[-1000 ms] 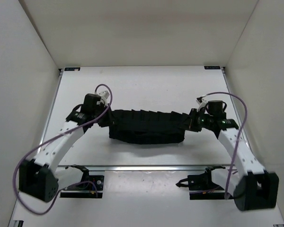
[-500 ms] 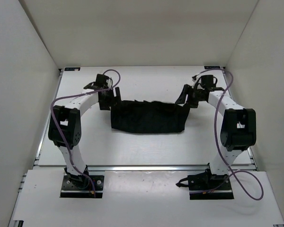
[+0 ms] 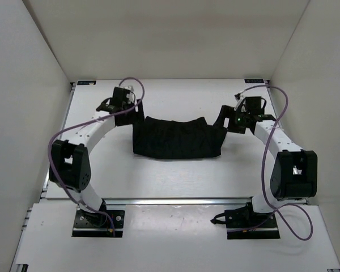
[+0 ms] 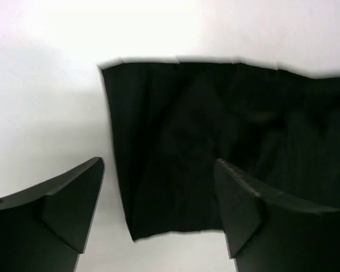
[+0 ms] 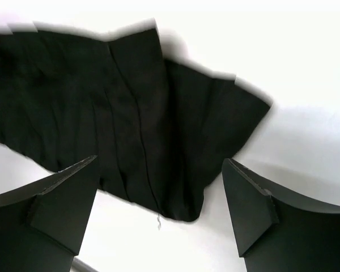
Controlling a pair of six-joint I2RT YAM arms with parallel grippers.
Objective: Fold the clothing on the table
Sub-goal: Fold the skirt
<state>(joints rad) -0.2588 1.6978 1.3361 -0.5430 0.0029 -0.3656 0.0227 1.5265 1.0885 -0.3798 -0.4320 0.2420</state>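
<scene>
Clothing: the black pleated clothing (image 3: 177,137) lies flat as a wide band across the middle of the desk (image 3: 175,181), its long side parallel to the near edge.
Left claw: the left claw (image 4: 158,164) has its jaws spread wide and grips nothing, above the clothing's left end.
Right claw: the right claw (image 5: 160,160) is likewise spread and empty, over the right end.
Step in hand: judging by the layered edges, one lengthwise fold appears laid, and both claws stand clear between grasps.
Next move: probably a grip on both ends at once, to straighten the clothing or fold it lengthwise. It calls for pinching the clothing at both short ends, one claw at each, with edges matched.
</scene>
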